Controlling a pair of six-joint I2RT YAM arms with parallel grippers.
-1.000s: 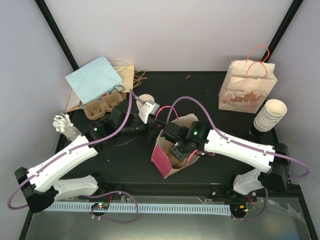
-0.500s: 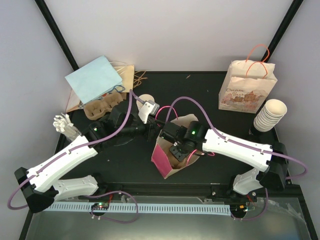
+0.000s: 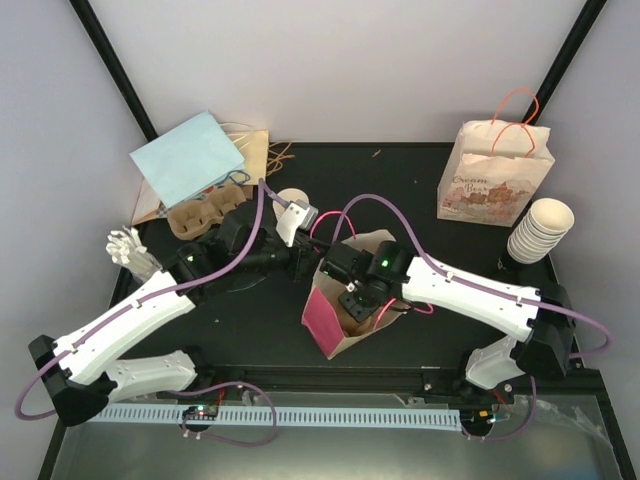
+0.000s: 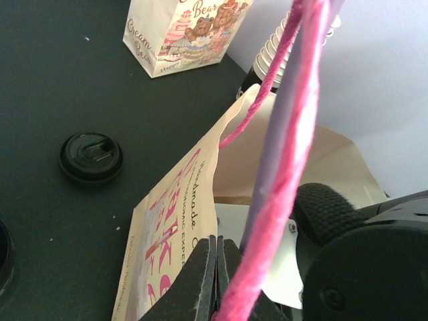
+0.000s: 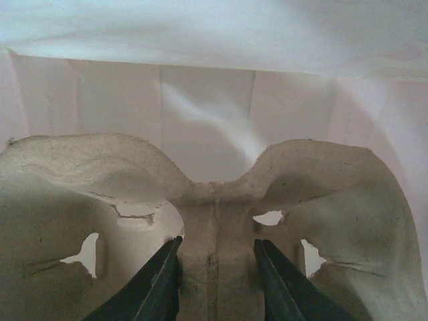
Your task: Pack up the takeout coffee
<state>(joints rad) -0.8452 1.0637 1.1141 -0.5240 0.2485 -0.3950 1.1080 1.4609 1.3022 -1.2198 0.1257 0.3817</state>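
We look down on a matte black table (image 3: 400, 170) set into a corner of plain, pale lavender-white walls (image 3: 340, 70). Two black posts (image 3: 112, 68) (image 3: 578, 45) slant up at the back corners. A ribbed white strip (image 3: 330, 417) lines the near edge. The light is soft and even, with faint shadows.

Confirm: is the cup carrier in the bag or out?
In. Right wrist view shows the cup carrier ringed by bag walls, fingers astride its centre ridge; from above, the right gripper sits inside the bag mouth.
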